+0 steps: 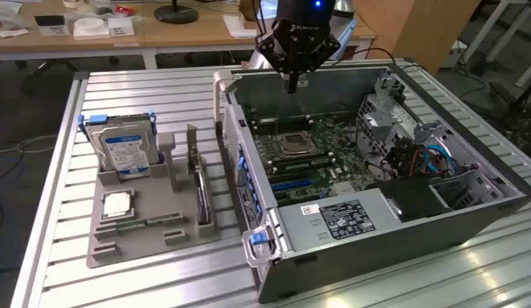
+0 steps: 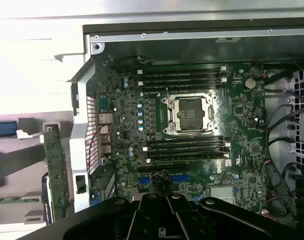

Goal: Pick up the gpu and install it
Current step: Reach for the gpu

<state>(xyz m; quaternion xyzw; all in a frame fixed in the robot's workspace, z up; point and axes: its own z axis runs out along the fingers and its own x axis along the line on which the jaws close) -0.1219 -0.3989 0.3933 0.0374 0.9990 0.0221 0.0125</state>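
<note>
The gpu (image 1: 199, 183) is a thin dark card that stands on edge in the grey holder (image 1: 111, 247), its silver end bracket at the far end. It is to the exterior view's left of the open computer case (image 1: 393, 224). In the wrist view the gpu (image 2: 56, 172) shows edge-on beside the case's rear wall. My gripper (image 1: 292, 83) hangs over the far end of the case, above the motherboard (image 1: 308, 160), well away from the gpu. Its fingers are shut with nothing between them. The wrist view looks down past the gripper (image 2: 167, 216) onto the motherboard (image 2: 191, 165).
The holder also carries a silver hard drive with a blue label (image 1: 124, 151), a processor chip (image 1: 117, 204) and a slim green memory stick (image 1: 141, 224). Inside the case are the processor socket (image 2: 191, 114), cables and a drive cage (image 1: 402, 138). A wooden desk (image 1: 162, 32) stands behind.
</note>
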